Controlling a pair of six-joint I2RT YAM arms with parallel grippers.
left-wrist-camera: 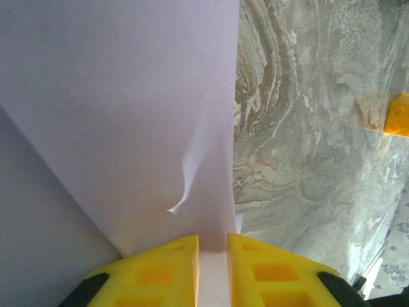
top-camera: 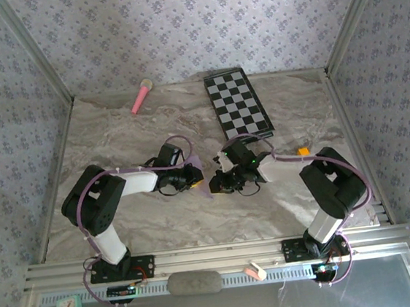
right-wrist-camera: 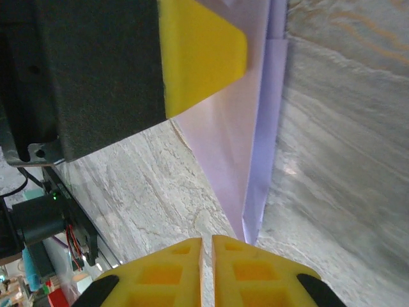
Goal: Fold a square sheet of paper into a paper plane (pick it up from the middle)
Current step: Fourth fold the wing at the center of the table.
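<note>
- Paper (left-wrist-camera: 115, 96) shows a dimple from left wrist, left claw (left-wrist-camera: 213, 256) grasping it; right wrist shows folded layers.
- Right claw (right-wrist-camera: 206, 256) clenched, hold on paper unclear.
- Checkered board (top-camera: 238, 104) upper right overhead.

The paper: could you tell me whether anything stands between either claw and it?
Nothing visible does. The left claw pinches the edge of the paper, and the right claw, closed, sits right at its pointed tip.

Overhead, plus wrist close-ups sharing paper (left-wrist-camera: 115, 96)
</note>
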